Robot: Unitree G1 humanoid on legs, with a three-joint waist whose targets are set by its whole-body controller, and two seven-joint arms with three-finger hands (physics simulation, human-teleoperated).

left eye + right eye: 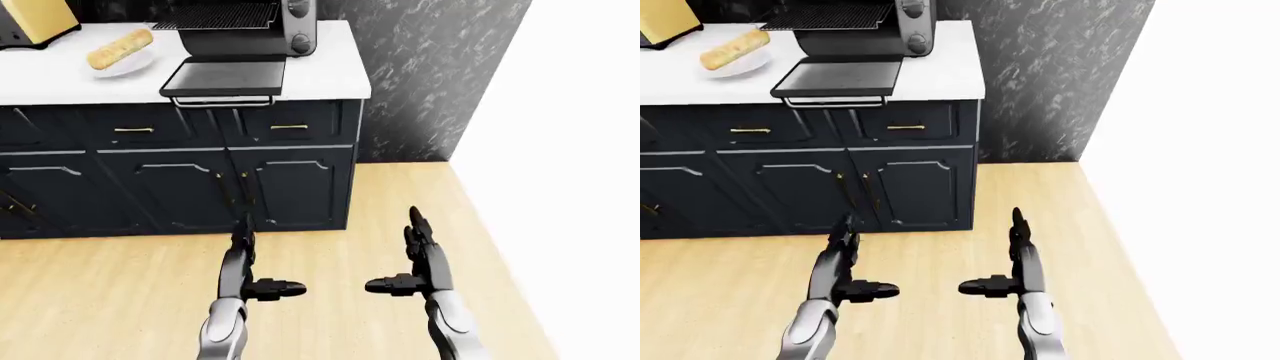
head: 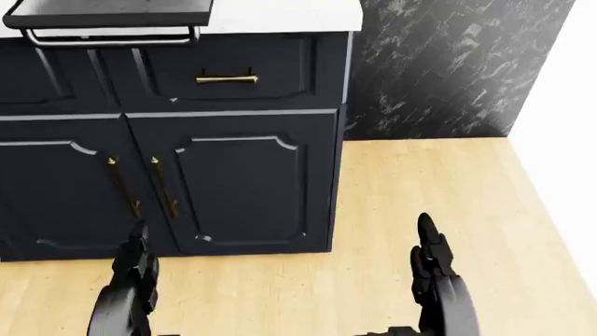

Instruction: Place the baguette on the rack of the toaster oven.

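The baguette [image 1: 120, 49] lies on a white plate [image 1: 128, 66] at the top left of the left-eye view, on the white counter [image 1: 330, 71]. To its right stands the toaster oven [image 1: 250, 26], its door [image 1: 222, 77] folded down flat and the rack [image 1: 228, 15] showing inside. Both hands hang low over the wooden floor, far below the counter. My left hand [image 1: 245, 266] is open, fingers straight and thumb pointing inward. My right hand [image 1: 415, 259] is open the same way. Neither holds anything.
Dark navy cabinets [image 1: 290, 187] with gold handles stand under the counter. A yellow slab [image 1: 40, 19] leans at the counter's top left. A dark marbled wall [image 1: 430, 67] rises right of the cabinets, and a white wall [image 1: 560, 150] runs down the right side.
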